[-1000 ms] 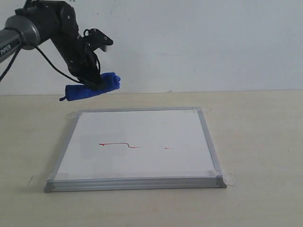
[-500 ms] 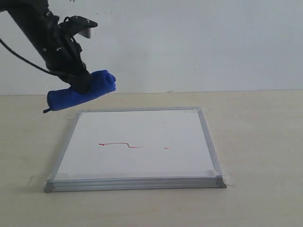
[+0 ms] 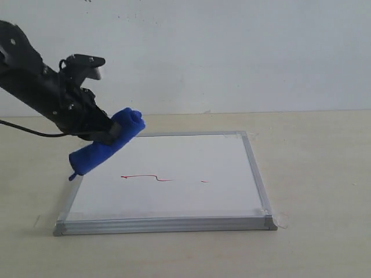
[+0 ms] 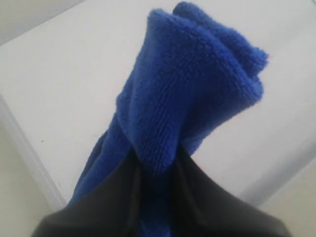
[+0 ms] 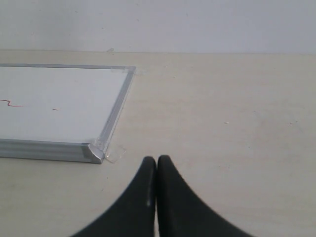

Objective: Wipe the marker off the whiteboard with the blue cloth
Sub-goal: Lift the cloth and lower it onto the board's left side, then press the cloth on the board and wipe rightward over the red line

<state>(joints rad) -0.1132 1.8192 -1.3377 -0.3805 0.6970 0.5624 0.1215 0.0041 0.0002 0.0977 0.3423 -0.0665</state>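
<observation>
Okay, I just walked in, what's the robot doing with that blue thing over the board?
The left gripper is clamped on a rolled blue cloth and holds it tilted over the left side of the whiteboard, low end near the frame. The red marker line is not yet wiped. The right gripper is shut on nothing, over the table just off a board corner.
</observation>
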